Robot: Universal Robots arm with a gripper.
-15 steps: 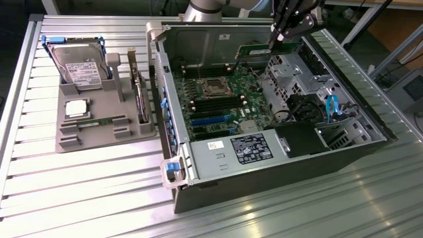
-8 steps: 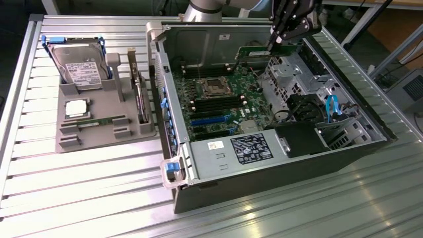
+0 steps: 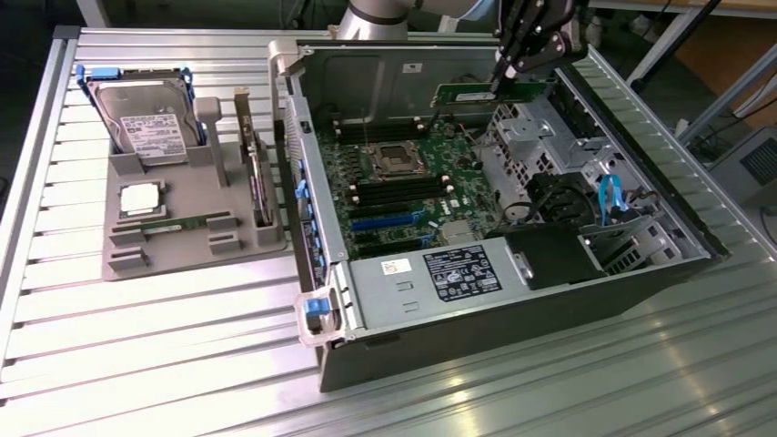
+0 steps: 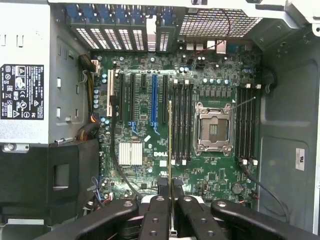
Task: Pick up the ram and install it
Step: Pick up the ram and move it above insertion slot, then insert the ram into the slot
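Green ram (image 3: 468, 92) hangs pinched edge-on in the closed hand (image 3: 500, 84) above the motherboard (image 4: 150, 170) inside the open computer case (image 3: 510, 309), toward the bench (image 3: 158, 355) edge where the arm (image 3: 377, 14) stands.

The exterior view looked down from afar over the computer case (image 3: 631, 273); the wrist view, behind the gripper (image 4: 170, 184), closely faced the shared motherboard (image 4: 215, 175).

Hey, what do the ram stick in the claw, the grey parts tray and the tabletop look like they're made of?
The ram: green circuit-board laminate, probably fibreglass, matte; flat green face.
The parts tray: likely plastic, matte grey; dull even colour, no glare, blocky moulded shapes.
The tabletop: metal, probably aluminium, bare and brushed-looking; ribbed slats with bright streaky reflections.
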